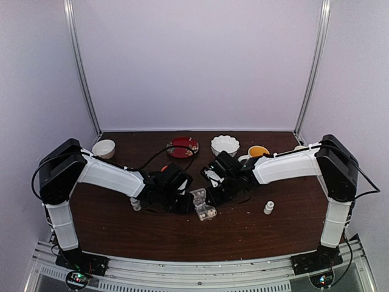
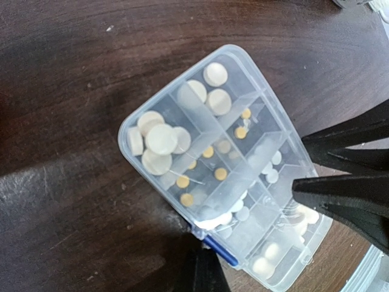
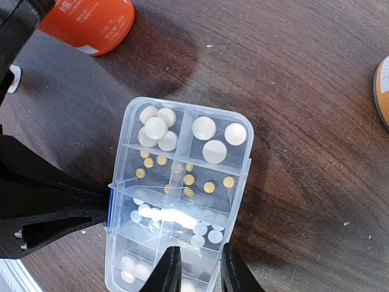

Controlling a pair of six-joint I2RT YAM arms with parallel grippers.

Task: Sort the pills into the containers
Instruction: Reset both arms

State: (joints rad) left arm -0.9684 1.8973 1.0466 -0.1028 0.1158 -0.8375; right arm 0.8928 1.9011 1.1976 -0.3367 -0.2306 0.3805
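Table (image 1: 121, 231): held the pill box (image 3: 182, 194) in its middle, between both arms.
Left claw (image 3: 104, 204): pressed together at the box's side, by the blue tab (image 3: 110, 214).
Right claw (image 3: 197, 267): spread a little over one end of the box.
Pills (image 3: 203, 128): sat in the cells, sorted by kind.
Best way: it looked wise to go slowly and hold the box steady.

This looks like a lab's robot test booth: plain pale backdrop walls (image 1: 194, 61) fill the upper frame between two slanting metal poles (image 1: 82, 67), while along the bottom edge a left arm (image 1: 109, 176) and a right arm (image 1: 285, 167) stand bolted to an aluminium rail (image 1: 194, 271) fronting a dark wooden table (image 1: 182, 237).
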